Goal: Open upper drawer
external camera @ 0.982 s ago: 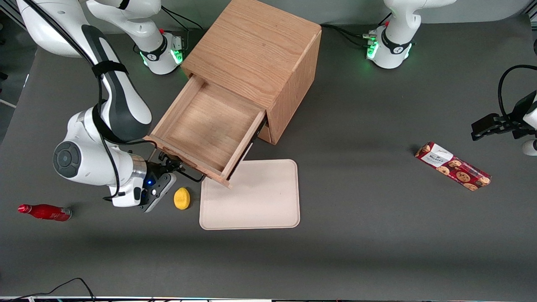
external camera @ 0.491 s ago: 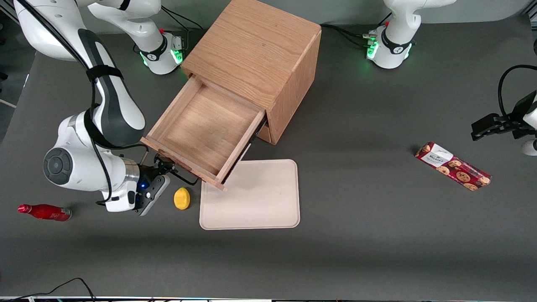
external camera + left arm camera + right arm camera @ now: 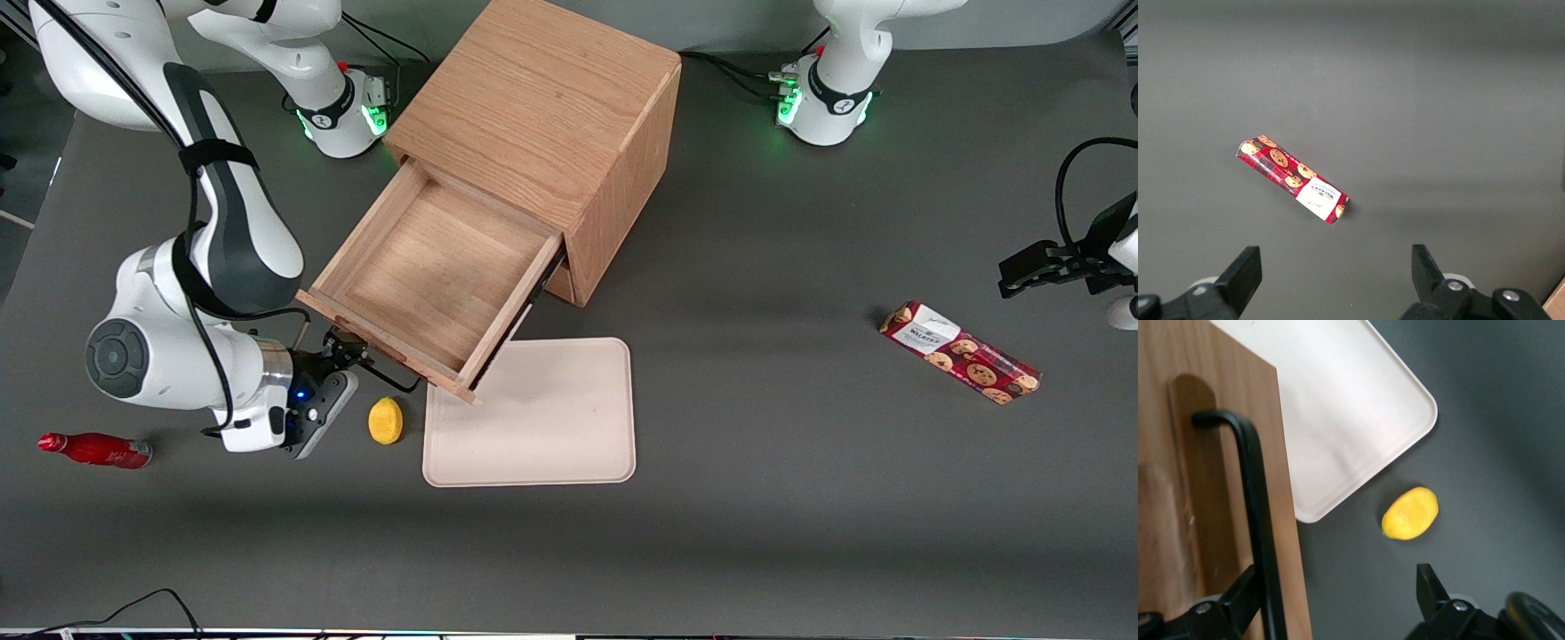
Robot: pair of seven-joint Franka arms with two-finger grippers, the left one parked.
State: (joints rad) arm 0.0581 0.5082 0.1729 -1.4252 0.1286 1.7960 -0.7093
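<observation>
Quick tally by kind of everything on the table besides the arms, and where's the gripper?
Cabinet with upper drawer pulled out: 1
Tray: 1
Lemon: 1
Red bottle: 1
Cookie pack: 1
Total: 5
The gripper is open at the drawer's black handle.

Right arm's bent low over the table, wrist tipped down, gripper [image 3: 342, 348] [image 3: 1338, 597] at the near working-arm end, fingers spread apart.

High front overview of the table [image 3: 756, 551]; close wrist views, tool [image 3: 1338, 603] view sharing lemon [image 3: 385, 420].
</observation>
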